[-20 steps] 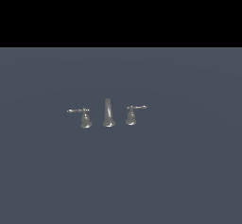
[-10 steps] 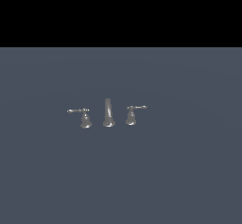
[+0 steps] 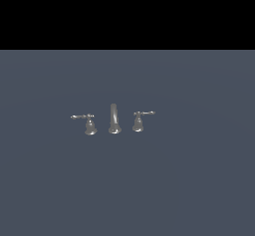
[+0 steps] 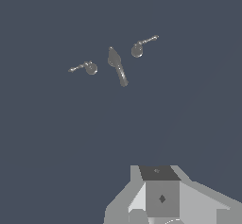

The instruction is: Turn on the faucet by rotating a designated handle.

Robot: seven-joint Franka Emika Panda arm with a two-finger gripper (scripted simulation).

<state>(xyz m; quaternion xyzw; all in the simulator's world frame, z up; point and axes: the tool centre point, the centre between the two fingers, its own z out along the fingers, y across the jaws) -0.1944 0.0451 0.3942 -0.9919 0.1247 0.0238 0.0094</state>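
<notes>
A bare simulated scene (flat grey floor [image 3: 199, 190], black backdrop), only a faucet [image 3: 114, 119].

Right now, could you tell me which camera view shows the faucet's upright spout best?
The exterior view: the spout stands upright, seen end-on, flared foot visible, between the two handles. The wrist view sees the spout from above, foreshortened and slanted.

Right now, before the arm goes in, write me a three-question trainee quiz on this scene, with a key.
1. True or false: the spout stands between the short-lever handle and the long-lever handle.
2. In the exterior view, on which side of the spout is the short-lever handle? A) the exterior view's left B) the exterior view's right C) behind it
3. Fill in: the gripper is touching ___ of these three fittings.

Key: 1 true; 2 B; 3 none.
</notes>
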